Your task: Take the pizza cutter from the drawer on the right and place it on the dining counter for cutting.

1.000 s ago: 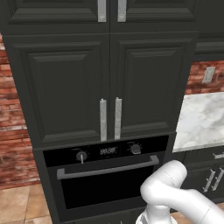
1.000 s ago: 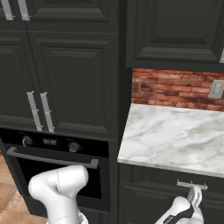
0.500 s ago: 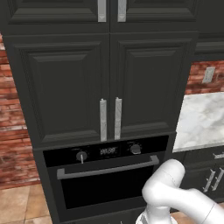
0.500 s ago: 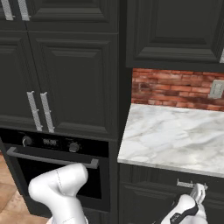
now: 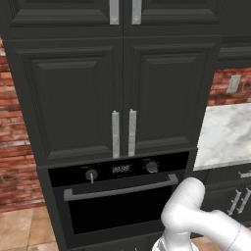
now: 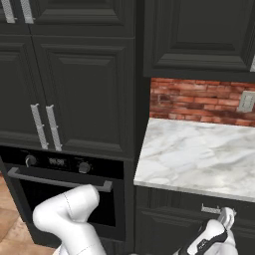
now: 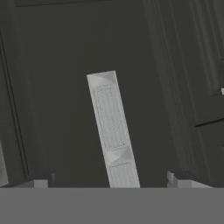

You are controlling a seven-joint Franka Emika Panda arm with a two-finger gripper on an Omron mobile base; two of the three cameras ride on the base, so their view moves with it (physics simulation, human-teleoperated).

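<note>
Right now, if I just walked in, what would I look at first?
Probably the big white robot arm, bent low in front of the black oven. Its open gripper reaches to the silver drawer handle under the marble counter on the right. Behind that counter is a red brick wall.

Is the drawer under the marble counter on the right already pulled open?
No. In the right base view the drawer sits flush with the cabinet front, and the open gripper is just at its silver handle.
</note>
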